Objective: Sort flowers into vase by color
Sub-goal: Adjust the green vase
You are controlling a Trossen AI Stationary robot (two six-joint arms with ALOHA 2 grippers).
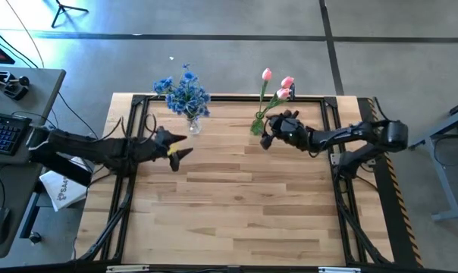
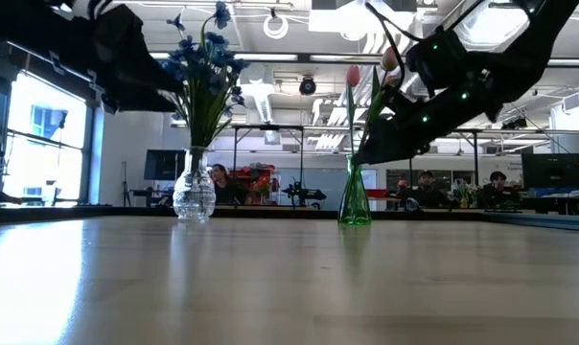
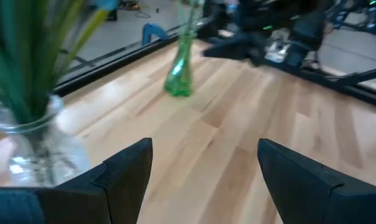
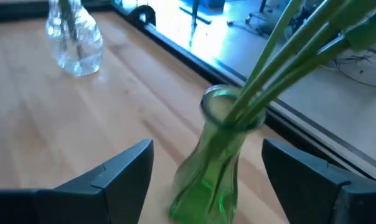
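A clear glass vase [image 1: 193, 123] at the table's far left holds several blue-blossomed flowers [image 1: 183, 92] by their stems. A green glass vase [image 1: 257, 125] at the far middle holds pink tulips [image 1: 278, 83], their stems [image 4: 281, 56] leaning out of its mouth. My left gripper [image 1: 182, 145] is open and empty, just near of the clear vase [image 3: 26, 143]. My right gripper [image 1: 267, 135] is open and empty, right of and above the green vase [image 4: 216, 162], its fingers on either side without touching.
A black metal frame [image 1: 229, 98] runs along the table's edges. The wooden tabletop [image 1: 236, 205] lies bare toward the near edge. A desk with a keyboard [image 1: 5, 133] stands off the table's left. People sit in the room beyond the table [image 2: 424, 187].
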